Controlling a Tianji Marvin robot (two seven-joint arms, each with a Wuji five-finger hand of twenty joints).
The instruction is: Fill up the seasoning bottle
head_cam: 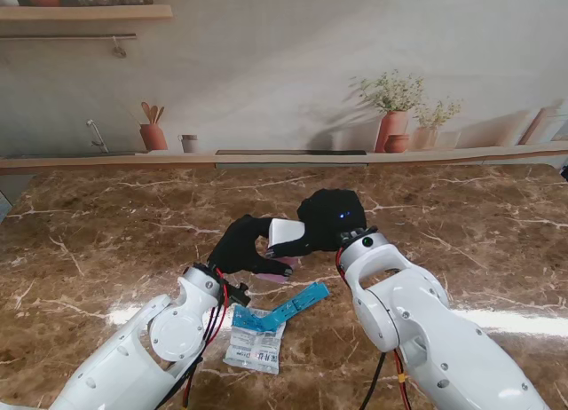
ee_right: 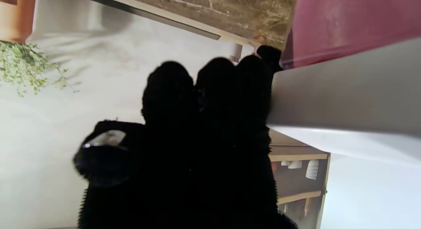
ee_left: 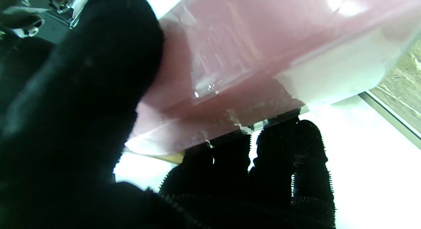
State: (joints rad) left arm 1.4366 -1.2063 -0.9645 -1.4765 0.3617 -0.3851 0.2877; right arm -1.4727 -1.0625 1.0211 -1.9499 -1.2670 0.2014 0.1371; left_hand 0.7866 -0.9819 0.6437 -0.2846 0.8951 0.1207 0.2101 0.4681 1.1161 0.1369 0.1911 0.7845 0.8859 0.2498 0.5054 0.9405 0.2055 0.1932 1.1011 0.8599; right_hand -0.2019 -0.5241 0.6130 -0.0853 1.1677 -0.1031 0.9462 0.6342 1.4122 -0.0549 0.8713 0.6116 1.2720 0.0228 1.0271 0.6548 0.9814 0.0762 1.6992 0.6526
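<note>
Marble-patterned brown table (head_cam: 106, 241) fills the stand's view, and near its middle the 2 black-gloved hands meet over 1 object. The left hand (head_cam: 241, 244) has its fingers wrapped around a pinkish seasoning bottle (head_cam: 277, 263), of which only a thin strip shows at the glove's near edge. The right hand (head_cam: 330, 218) is curled over a white cap (head_cam: 285, 232) at the bottle's end, touching the left hand. Nearer to the robot, between the 2 forearms, a clear sachet (head_cam: 255, 348) with printed text lies flat on the table, with a blue strip (head_cam: 293, 306) lying across its top edge, angled toward the right arm. From the left wrist, the translucent pink bottle wall (ee_left: 250, 58) crosses most of the frame, white at one end; the thumb (ee_left: 82, 90) presses on one face and the fingertips (ee_left: 289, 150) press on the opposite edge, so this hand is clamped on the bottle. From the right wrist, the fingers (ee_right: 210, 107) stand close together beside the white cap (ee_right: 345, 100), with pink bottle (ee_right: 345, 21) beyond it; whether they grip the cap cannot be told here.
</note>
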